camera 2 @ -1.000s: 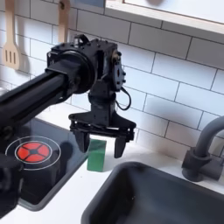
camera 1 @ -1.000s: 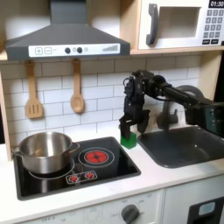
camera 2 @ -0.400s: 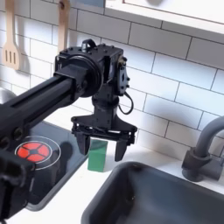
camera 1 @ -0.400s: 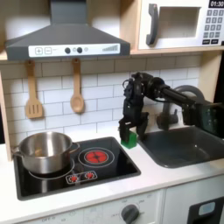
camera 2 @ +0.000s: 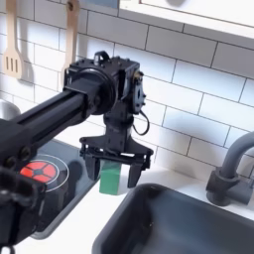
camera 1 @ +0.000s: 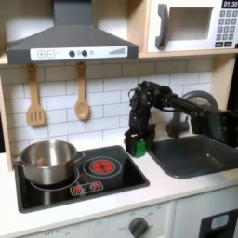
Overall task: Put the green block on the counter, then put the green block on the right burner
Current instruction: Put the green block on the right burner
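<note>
First exterior view: the claw [camera 1: 137,141] straddles the green block [camera 1: 138,147] on the table [camera 1: 177,191], between hob and sink.

Second exterior view: jaws spread, block not gripped; right burner placement apparently remains.

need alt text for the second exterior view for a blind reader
A black robot gripper hangs open around a small green block standing on the pale counter, between a black hob with a red burner at the second exterior view's left and a dark sink at its right. White tiles line the wall behind.
</note>
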Robot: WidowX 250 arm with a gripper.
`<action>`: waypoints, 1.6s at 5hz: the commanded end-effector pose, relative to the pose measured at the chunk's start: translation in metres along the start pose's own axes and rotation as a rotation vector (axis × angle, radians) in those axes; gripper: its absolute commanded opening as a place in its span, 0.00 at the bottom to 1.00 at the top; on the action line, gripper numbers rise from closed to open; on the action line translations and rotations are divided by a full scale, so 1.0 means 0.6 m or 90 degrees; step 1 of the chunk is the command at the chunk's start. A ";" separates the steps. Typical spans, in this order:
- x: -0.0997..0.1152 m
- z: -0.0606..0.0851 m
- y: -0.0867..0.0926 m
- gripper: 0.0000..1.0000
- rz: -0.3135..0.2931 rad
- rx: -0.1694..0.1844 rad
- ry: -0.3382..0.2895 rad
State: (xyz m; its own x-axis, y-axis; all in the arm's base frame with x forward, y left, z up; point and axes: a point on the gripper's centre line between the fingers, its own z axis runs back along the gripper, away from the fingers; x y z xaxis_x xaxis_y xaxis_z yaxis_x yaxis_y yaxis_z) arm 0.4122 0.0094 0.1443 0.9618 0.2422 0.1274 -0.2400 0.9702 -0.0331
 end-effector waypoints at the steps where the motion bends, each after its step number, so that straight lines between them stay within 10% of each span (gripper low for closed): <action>1: 0.005 -0.004 0.021 1.00 0.013 0.004 0.007; 2: 0.000 -0.009 0.020 0.00 0.009 0.000 0.012; 5: 0.000 -0.002 0.011 0.00 -0.003 -0.011 0.007; 8: -0.028 0.072 -0.040 0.00 -0.054 -0.112 -0.024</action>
State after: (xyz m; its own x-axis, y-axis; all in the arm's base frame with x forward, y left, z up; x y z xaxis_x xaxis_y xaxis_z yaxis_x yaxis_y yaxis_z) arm 0.3954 -0.0090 0.1805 0.9703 0.1833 0.1575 -0.1526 0.9700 -0.1892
